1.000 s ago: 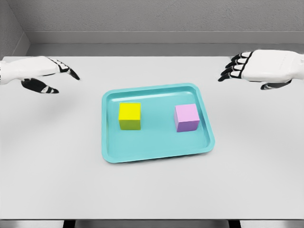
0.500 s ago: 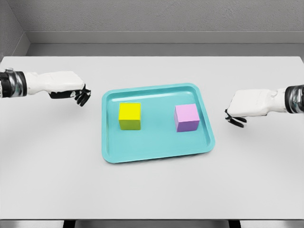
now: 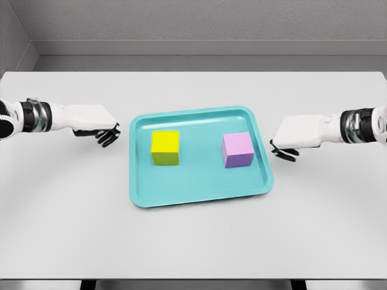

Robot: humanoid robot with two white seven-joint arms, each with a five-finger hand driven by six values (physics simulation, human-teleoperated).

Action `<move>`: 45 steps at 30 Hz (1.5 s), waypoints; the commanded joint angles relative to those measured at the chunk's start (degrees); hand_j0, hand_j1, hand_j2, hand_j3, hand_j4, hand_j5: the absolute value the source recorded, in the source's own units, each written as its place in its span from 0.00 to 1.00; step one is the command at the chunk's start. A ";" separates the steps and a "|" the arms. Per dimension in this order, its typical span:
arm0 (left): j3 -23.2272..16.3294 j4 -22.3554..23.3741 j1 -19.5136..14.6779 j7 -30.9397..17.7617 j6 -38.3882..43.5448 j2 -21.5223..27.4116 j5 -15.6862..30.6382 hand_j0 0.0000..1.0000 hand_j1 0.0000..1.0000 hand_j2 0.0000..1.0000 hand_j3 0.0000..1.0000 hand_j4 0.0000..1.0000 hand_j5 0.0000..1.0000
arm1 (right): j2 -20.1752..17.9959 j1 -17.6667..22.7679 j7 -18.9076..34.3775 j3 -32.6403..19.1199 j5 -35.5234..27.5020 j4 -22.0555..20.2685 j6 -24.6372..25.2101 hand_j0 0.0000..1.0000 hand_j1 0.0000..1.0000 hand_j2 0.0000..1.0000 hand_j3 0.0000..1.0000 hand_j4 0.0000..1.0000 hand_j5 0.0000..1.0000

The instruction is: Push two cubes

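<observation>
- Tray [image 3: 199,187]: teal, shallow, rounded corners, lying flat near the middle of the white counter [image 3: 193,241], slightly rotated against the counter's edges.
- Yellow cube [image 3: 165,147]: resting on the tray floor in the left half, upright, clear of the rim.
- Pink cube [image 3: 237,149]: resting on the tray floor in the right half, upright, nearer the right rim than the yellow cube is to the left rim. The two cubes are well apart, with bare tray floor between them.
- Left robot hand [image 3: 97,122]: entering from the left edge, low over the counter, just outside the tray's left rim and not touching it. Dark fingers [image 3: 109,136] curled downward and toward the tray; nothing grasped.
- Right robot hand [image 3: 295,135]: entering from the right edge, just outside the tray's right rim, roughly level with the pink cube. Fingers [image 3: 283,151] bent under the palm; nothing grasped.
- Contact: neither robot hand touches a cube.
</observation>
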 commanded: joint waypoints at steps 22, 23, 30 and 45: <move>-2.35 0.83 -0.62 0.01 0.13 -5.83 -4.72 0.08 0.08 0.08 0.08 0.08 0.08 | 5.92 -0.44 -0.01 1.61 2.57 7.18 0.13 0.00 0.00 0.00 0.00 0.00 0.00; -2.35 0.92 -0.88 0.01 0.13 -6.00 -4.72 0.08 0.08 0.08 0.08 0.08 0.08 | 6.36 -0.53 -0.01 1.69 2.57 7.36 0.13 0.00 0.00 0.00 0.00 0.00 0.00; -2.88 1.36 -1.14 0.01 0.13 -7.50 -4.81 0.08 0.08 0.08 0.08 0.08 0.08 | 7.59 -0.53 -0.01 2.13 2.57 7.36 0.13 0.00 0.00 0.00 0.00 0.00 0.00; -5.07 1.19 -1.41 0.01 0.13 -9.26 -4.81 0.08 0.08 0.08 0.08 0.08 0.08 | 9.53 -1.23 -0.01 3.45 2.66 7.18 0.13 0.00 0.00 0.00 0.00 0.00 0.00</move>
